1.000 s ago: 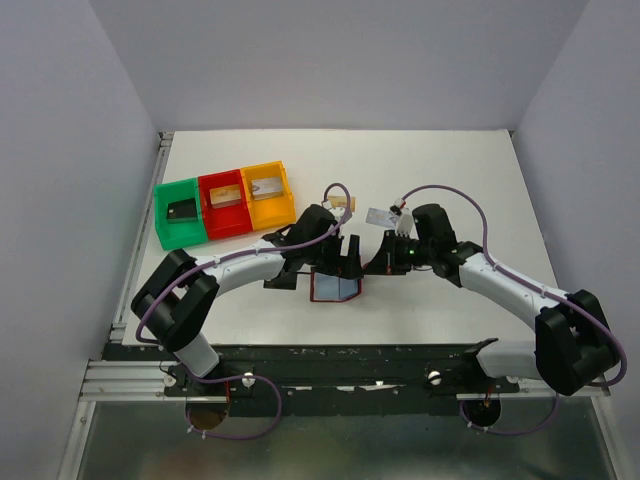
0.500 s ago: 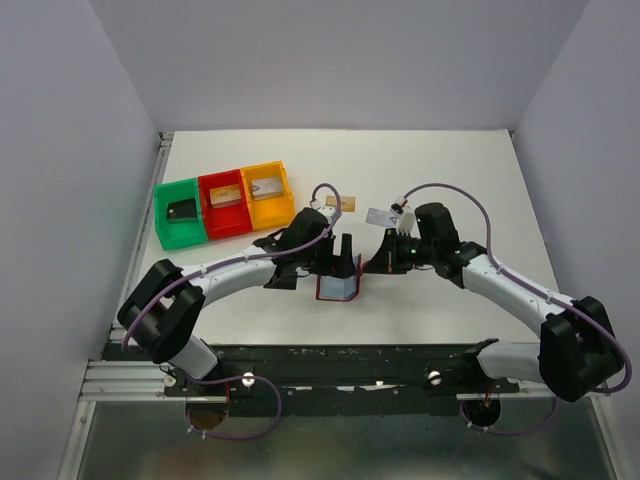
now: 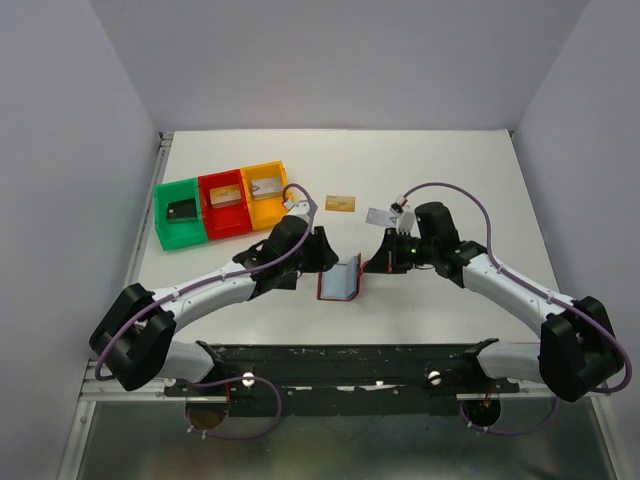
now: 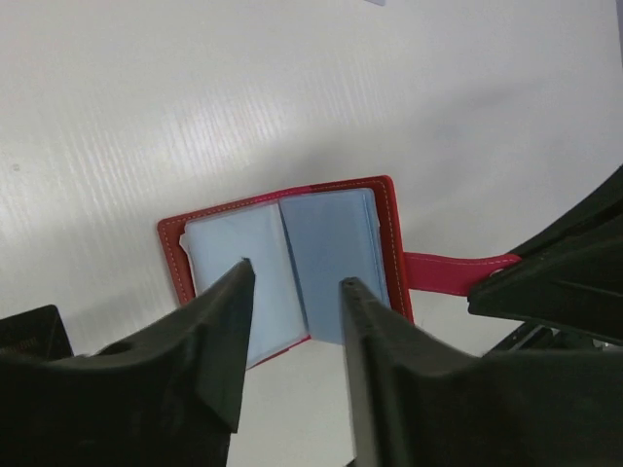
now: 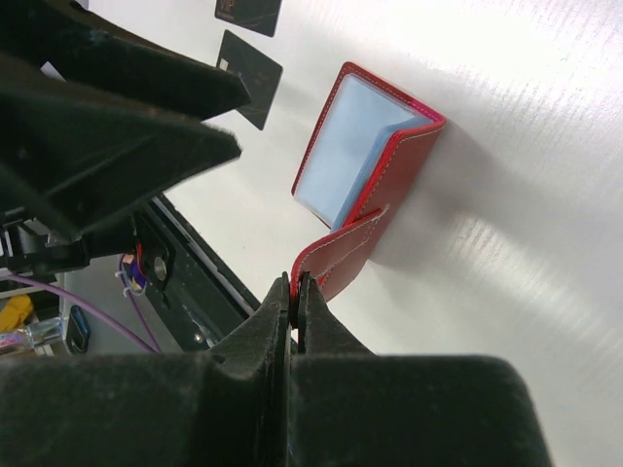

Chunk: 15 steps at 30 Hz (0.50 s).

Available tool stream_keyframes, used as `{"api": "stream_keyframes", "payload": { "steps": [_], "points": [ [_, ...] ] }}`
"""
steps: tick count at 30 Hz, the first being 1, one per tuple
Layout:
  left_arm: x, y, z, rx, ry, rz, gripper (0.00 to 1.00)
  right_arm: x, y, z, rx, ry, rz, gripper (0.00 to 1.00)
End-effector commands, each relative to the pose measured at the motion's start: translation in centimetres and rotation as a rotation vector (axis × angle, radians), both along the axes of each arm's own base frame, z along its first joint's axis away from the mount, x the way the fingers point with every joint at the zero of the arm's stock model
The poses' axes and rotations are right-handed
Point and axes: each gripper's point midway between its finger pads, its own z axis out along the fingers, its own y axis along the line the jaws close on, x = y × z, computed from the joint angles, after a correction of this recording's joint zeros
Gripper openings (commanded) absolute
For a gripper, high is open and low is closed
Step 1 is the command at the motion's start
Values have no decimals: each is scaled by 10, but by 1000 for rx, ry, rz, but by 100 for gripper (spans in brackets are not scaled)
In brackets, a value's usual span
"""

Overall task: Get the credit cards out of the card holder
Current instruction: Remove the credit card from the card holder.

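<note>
Currently, card holder (image 5: pixel 362 170) in right tool (image 5: pixel 294 290)

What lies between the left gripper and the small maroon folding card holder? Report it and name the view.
Nothing: the left wrist view shows the left gripper open and pointed straight at the maroon folding card holder, its light blue pockets unobstructed.

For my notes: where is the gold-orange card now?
In the top view, the gold-orange card lies between the yellow tray and the silver card.

No readable text anywhere (the gold card (image 3: pixel 341 204) is too small).
</note>
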Motion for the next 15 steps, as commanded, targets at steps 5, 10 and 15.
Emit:
{"api": "stream_keyframes", "payload": {
  "steps": [5, 10, 15],
  "points": [
    [8, -3, 4, -48, 75, -60, 76, -1, -6, -6, -34, -8, -6, 0],
    [2, -15, -2, -100, 82, -109, 99, 0, -6, -5, -34, -9, -6, 0],
    [-7, -36, -13, -82, 119, -197, 94, 0, -4, -5, -27, -5, -3, 0]
  ]
}}
